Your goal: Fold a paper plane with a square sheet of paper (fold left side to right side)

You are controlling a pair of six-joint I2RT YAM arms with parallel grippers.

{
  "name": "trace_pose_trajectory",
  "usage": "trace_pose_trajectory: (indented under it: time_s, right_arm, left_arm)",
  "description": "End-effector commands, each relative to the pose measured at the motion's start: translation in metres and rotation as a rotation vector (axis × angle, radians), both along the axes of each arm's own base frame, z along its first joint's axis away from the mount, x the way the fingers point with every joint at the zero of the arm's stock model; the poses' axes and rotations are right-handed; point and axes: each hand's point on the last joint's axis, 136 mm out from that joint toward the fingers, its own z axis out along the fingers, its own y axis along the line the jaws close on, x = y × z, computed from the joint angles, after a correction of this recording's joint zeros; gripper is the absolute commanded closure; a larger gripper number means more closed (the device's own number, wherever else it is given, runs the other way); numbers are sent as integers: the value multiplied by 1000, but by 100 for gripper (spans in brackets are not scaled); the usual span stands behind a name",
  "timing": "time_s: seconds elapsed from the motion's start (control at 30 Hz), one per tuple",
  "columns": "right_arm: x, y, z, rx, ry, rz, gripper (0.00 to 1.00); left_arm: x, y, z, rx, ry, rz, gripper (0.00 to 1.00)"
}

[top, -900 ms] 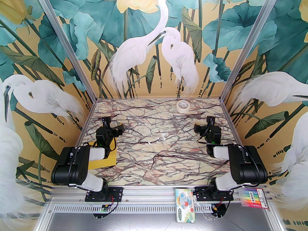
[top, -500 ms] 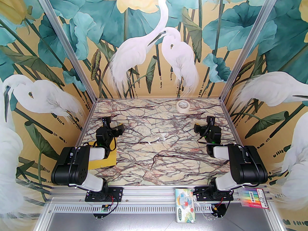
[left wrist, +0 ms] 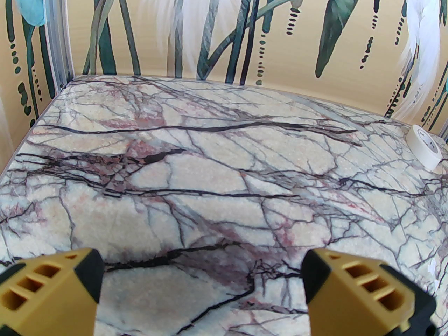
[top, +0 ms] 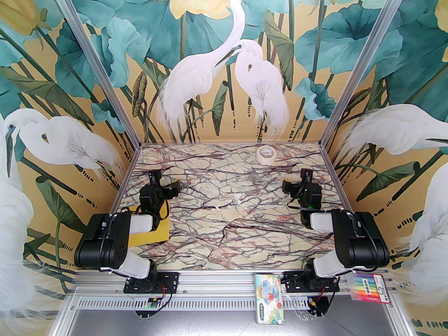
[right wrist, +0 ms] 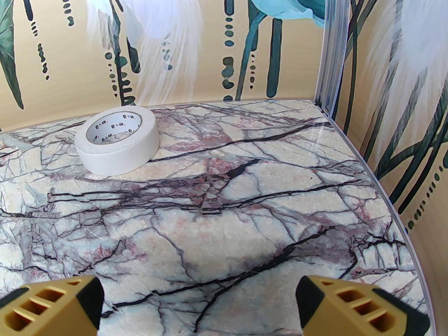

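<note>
The square sheet of paper (top: pixel 154 232) lies flat and yellow at the near left of the marble table (top: pixel 227 233), with the left arm covering much of it. My left gripper (top: pixel 168 187) hovers beyond the sheet, pointing at the back wall. In the left wrist view it (left wrist: pixel 201 275) is open, with only bare marble between the yellow fingers (left wrist: pixel 52 292). My right gripper (top: pixel 292 187) sits at the table's right side, and in the right wrist view it (right wrist: pixel 199 292) is open and holds nothing. No folded paper plane is in view.
A cream tape roll (top: pixel 266 153) (right wrist: pixel 117 142) (left wrist: pixel 425 147) rests near the back wall. Small white marks (top: pixel 234 201) sit at the table's centre. A tissue pack (top: pixel 269 298) and a marker pack (top: pixel 369 287) lie on the front rail. Painted walls enclose three sides.
</note>
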Motion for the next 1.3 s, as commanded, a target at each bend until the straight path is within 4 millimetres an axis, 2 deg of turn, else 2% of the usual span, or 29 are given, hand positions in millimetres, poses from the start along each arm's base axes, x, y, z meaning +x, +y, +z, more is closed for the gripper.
trace_pose_trajectory:
  time_s: [0.0, 0.1, 0.23, 0.3, 0.4, 0.5, 0.6, 0.73, 0.8, 0.9, 1.03, 1.27]
  right_arm:
    - [5, 2, 7, -6, -15, 11, 1]
    - [4, 1, 7, -6, -16, 10, 1]
    - [5, -5, 18, -6, -18, -28, 1]
    - [4, -9, 31, -11, 9, -53, 1]
    - [-1, -12, 60, 20, -19, -83, 1]
    - [-5, -11, 95, 211, -48, -137, 1]
    - [-6, -1, 104, 319, 49, -129, 1]
    - [-8, 22, 115, 351, 105, -62, 1]
    - [-12, 33, 124, 349, 92, -31, 1]
    - [-17, 53, 136, 349, 84, 33, 1]
    - [-22, 77, 142, 346, 107, 94, 1]
    - [-23, 118, 149, 342, 135, 198, 1]
  left_arm:
    - [3, -2, 3, 0, -1, -19, 0]
    - [3, -1, 3, 1, -4, -14, 1]
    - [6, 15, 19, -2, 45, 83, 0]
    - [5, 23, 31, -30, 132, 144, 0]
    - [-3, 38, 50, -115, 259, 286, 0]
    - [-20, 36, 48, -222, 414, 345, 0]
    - [-36, 27, 31, -306, 551, 362, 1]
    - [-63, 26, -11, -390, 715, 478, 0]
    - [-73, 18, -25, -454, 758, 482, 1]
    - [-93, 16, -38, -520, 784, 541, 1]
    - [-125, 21, -54, -519, 842, 628, 1]
    - [-133, -10, -84, -664, 895, 532, 1]
